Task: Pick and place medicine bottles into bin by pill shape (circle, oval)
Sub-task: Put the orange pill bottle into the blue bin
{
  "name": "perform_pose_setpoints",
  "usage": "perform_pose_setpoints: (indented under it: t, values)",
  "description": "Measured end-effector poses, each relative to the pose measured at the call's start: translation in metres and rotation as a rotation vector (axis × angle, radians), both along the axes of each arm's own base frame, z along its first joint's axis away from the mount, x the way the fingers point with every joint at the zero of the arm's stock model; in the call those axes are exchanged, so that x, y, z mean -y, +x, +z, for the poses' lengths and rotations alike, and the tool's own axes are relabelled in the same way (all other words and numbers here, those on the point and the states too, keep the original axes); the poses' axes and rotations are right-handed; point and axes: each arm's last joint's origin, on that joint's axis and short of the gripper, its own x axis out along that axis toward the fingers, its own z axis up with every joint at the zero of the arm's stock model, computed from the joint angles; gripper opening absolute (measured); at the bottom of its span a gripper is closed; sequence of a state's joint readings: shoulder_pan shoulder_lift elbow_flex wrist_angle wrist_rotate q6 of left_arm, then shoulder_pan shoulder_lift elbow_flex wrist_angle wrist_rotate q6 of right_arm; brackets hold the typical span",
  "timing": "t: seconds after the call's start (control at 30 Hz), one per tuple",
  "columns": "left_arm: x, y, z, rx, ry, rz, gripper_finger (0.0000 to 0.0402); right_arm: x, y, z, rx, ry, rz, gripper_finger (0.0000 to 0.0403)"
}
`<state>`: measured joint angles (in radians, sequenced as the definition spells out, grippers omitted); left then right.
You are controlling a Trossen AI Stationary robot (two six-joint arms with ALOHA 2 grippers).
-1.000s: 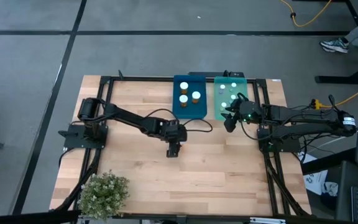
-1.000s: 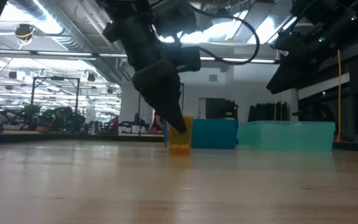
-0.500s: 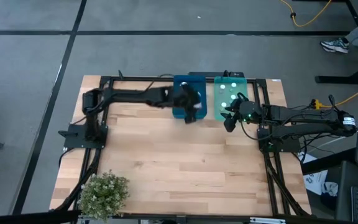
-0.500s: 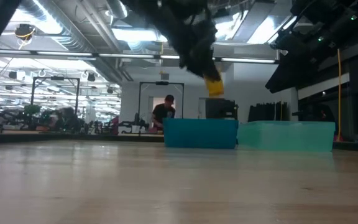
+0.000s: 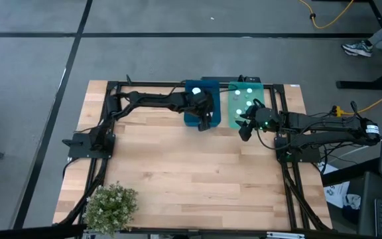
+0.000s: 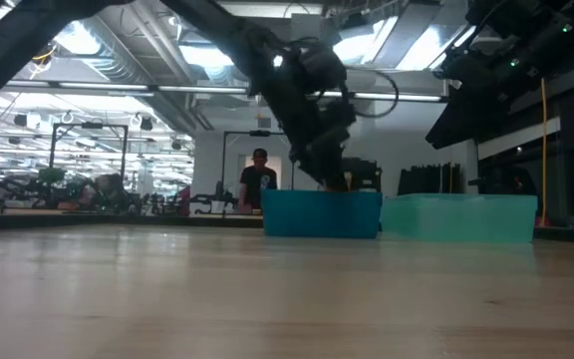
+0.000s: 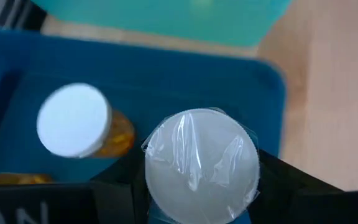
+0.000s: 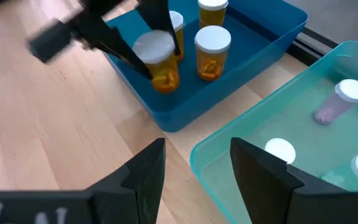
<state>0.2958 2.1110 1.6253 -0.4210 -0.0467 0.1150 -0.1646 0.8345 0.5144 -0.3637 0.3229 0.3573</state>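
Your left gripper is clamped on an amber-orange round plastic bottle with a flat white cap, one dark finger on each side of it. It holds the bottle upright and low inside the dark blue shallow rectangular plastic tray, close to the tray's near wall. In the high view that gripper sits over the tray's near right part. In the left wrist view the held bottle's cap fills the space between the fingers and looks glossy, as if under a clear film.

Two more amber bottles with white caps stand upright in the blue tray just behind the held one: one beside it and one farther back. A third white cap shows partly behind the gripper.

Just off the blue tray's right side is the translucent teal green rectangular plastic tray. It holds small pale whitish bottles with white caps; all stand upright, one near the tray's near wall.

Your right gripper waits with its fingers partly open at the near edge of the teal tray, above the light wooden plank table. A small green leafy plant sits at the table's near left corner.
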Motion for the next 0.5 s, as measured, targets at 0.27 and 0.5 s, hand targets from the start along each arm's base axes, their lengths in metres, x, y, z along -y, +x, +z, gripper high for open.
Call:
perform_pose_setpoints:
  t: [0.27,0.5]
  values:
    - [-0.0031,0.0018,-0.0127,-0.027,-0.004,0.005,0.0175,0.0000,0.0000,-0.0001,-0.001,0.001,0.000,0.0183]
    - [-0.0046,-0.0010,-0.0142,-0.052,-0.016,0.016,0.0235,0.0000,0.0000,-0.0001,-0.001,0.001,0.000,0.0183]
